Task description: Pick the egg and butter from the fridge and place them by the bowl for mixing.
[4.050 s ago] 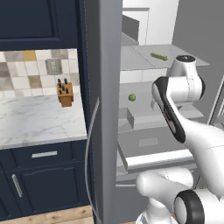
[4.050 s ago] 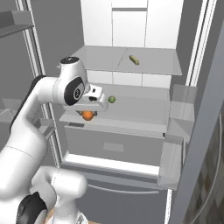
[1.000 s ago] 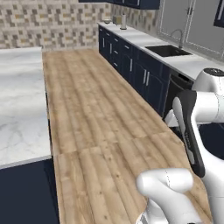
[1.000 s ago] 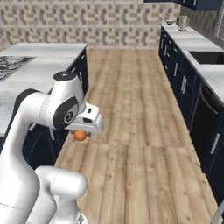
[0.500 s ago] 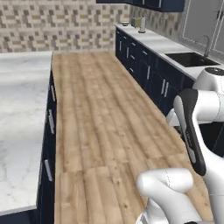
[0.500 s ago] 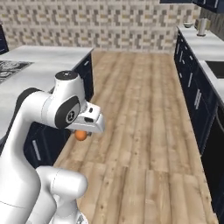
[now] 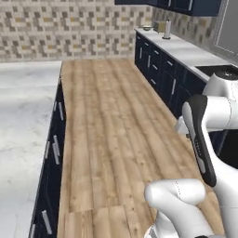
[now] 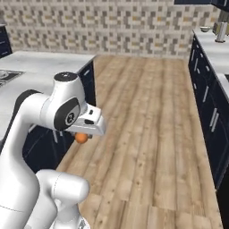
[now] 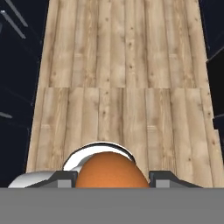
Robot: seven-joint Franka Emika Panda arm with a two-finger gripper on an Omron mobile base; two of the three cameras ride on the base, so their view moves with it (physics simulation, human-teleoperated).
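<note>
While gripped, egg [image 9: 111,169] between pincer [image 9: 111,178] fingers.

I'm looking down a long aisle of pale wood plank floor [image 7: 111,121] running up the middle of the frame. A mosaic tile wall [image 8: 112,27] in beige, grey and brown spans the top. A white marble tabletop [image 7: 23,116] fills the left, over dark navy cabinets [image 7: 51,153] with silver handles. At right, more navy cabinets [image 8: 208,112] carry a pale tabletop [image 7: 186,49]. Light is flat and even.
</note>
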